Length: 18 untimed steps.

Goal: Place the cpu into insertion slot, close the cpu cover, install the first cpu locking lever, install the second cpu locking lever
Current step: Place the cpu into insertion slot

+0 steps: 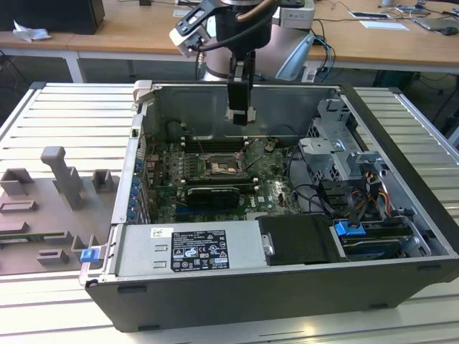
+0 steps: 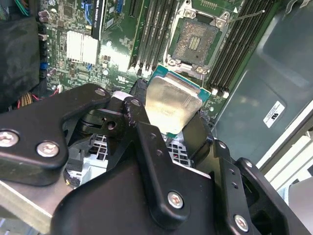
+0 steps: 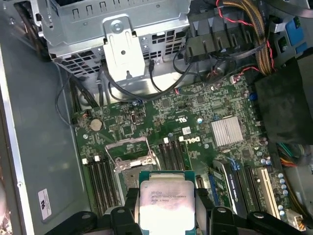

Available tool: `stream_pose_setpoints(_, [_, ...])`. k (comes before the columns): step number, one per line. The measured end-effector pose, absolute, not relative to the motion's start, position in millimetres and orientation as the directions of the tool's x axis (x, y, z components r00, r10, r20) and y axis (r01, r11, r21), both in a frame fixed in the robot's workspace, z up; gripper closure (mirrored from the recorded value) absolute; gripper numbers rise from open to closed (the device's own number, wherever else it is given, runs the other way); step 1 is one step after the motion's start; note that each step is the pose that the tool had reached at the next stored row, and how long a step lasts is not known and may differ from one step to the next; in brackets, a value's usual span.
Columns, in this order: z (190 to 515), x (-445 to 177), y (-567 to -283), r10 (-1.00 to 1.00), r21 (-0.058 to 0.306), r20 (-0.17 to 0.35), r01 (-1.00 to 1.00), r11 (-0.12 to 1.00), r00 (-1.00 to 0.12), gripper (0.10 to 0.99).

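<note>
My gripper (image 1: pixel 240 115) hangs above the motherboard inside the open computer case (image 1: pixel 401 158), over the back of the board. It is shut on the cpu (image 2: pixel 173 103), a flat square chip with a pale silver face, held by two opposite edges between the black fingers (image 2: pixel 137 115). In the first wrist view the cpu (image 3: pixel 164 198) sits between the fingers just short of the insertion slot (image 3: pixel 131 171). The insertion slot (image 2: pixel 198 41) lies bare, its contact field showing. The cpu cover (image 3: pixel 128 148), a thin silver frame, stands swung open beside it. A thin locking lever (image 2: pixel 247 16) sticks out past the socket.
Memory slots (image 2: pixel 154 29) flank the socket on both sides. A black card (image 1: pixel 213 193) lies in front of it and a power supply (image 1: pixel 190 247) fills the near side. A drive cage (image 1: pixel 337 143) with cables is on the exterior view's right. Grey fixtures (image 1: pixel 64 179) stand outside.
</note>
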<state>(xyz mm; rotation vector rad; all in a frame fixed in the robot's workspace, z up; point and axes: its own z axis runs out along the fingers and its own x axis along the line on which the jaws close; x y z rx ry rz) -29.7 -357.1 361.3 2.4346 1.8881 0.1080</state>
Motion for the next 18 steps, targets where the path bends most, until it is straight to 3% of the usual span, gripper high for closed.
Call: stream_pose_setpoints(18, [359.2,-29.8,-357.1,0.937,0.089,0.019,0.933,-0.350,0.349,0.545])
